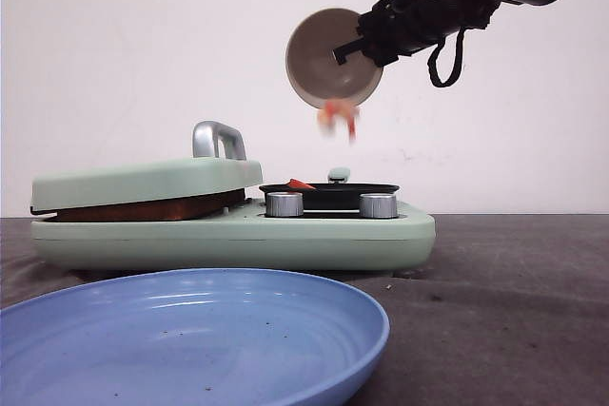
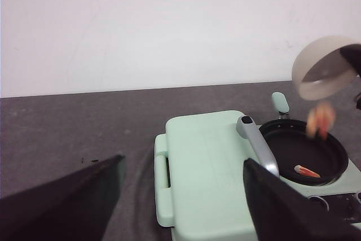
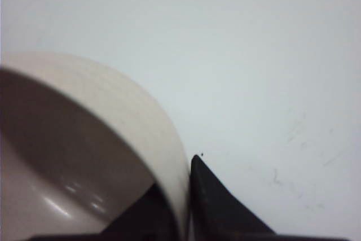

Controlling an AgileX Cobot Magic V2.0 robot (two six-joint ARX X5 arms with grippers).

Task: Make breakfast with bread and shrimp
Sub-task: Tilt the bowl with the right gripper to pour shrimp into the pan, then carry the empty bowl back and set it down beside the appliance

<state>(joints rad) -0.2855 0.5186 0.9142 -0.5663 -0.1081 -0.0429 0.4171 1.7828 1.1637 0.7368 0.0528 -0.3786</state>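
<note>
My right gripper (image 1: 366, 40) is shut on the rim of a beige bowl (image 1: 328, 56), tipped on its side high above the black pan (image 1: 330, 193). Blurred pinkish-orange shrimp (image 1: 338, 118) fall from the bowl toward the pan; they also show in the left wrist view (image 2: 320, 119). One shrimp (image 2: 307, 171) lies in the pan (image 2: 302, 150). The mint-green breakfast maker (image 1: 238, 225) has its lid (image 1: 143, 183) down on brown-crusted bread (image 1: 143, 208). In the right wrist view the bowl (image 3: 90, 156) sits between my fingers (image 3: 217, 201). My left gripper (image 2: 180, 196) is open above the lid (image 2: 214, 167).
A large blue plate (image 1: 181, 339) lies at the front left of the dark table. Two silver knobs (image 1: 284, 203) face front on the maker. A silver lid handle (image 1: 219, 138) stands up. A white wall is behind.
</note>
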